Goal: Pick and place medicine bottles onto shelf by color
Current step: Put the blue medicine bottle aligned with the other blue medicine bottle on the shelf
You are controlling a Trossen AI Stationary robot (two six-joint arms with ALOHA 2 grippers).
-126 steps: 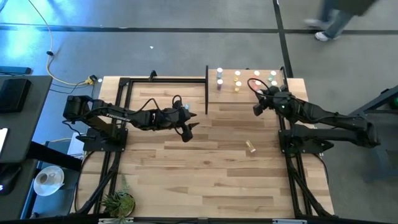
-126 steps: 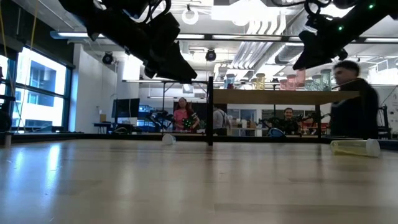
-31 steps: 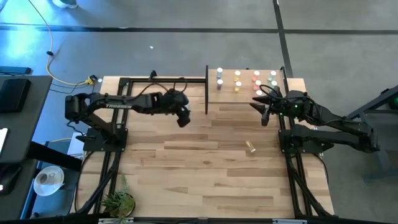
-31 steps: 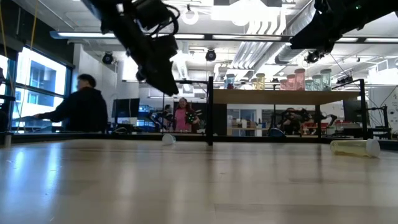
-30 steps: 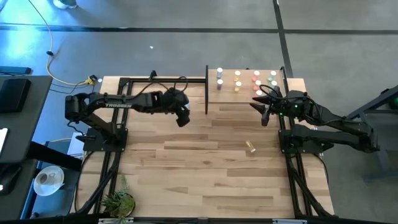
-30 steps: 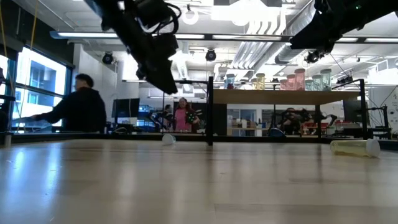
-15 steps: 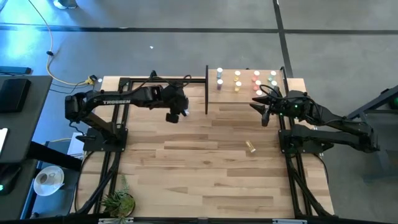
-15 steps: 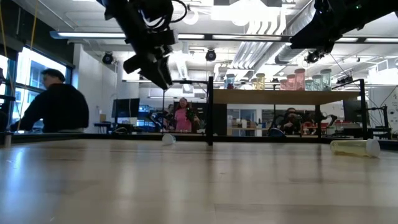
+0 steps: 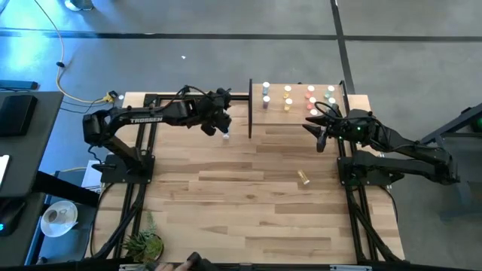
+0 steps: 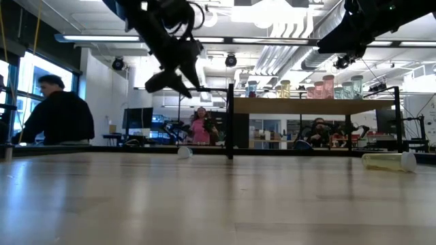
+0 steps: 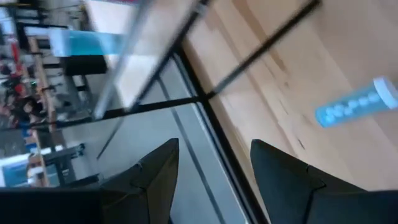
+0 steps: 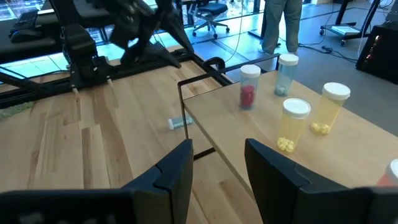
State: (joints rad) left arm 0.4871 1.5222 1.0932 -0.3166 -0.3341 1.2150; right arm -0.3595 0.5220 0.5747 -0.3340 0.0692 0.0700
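The pale-wood shelf [image 9: 301, 113] stands at the table's far right. On it stand blue [image 9: 266, 95], yellow [image 9: 288, 98], red [image 9: 311, 95] and green [image 9: 330, 94] bottles, upright on their bases. A blue bottle [image 9: 225, 136] lies on its side on the table left of the shelf; it also shows in the left wrist view [image 11: 354, 103]. A yellow bottle [image 9: 303, 178] lies on its side at mid-right. My left gripper [image 9: 220, 126] is open and empty, above the table just beside the lying blue bottle. My right gripper [image 9: 319, 134] is open and empty at the shelf's near edge.
The shelf's black upright [image 9: 250, 109] stands just right of my left gripper. A black metal frame [image 9: 151, 102] runs along the table's left and far edges. A small plant [image 9: 143, 242] sits at the near left corner. People show in the room beyond [image 10: 58, 112].
My left gripper has gone toward the table's far edge and slightly up, turning at the wrist, and the lying blue bottle now shows beside it. The bottle has stayed where it was. A person in the background has walked left.
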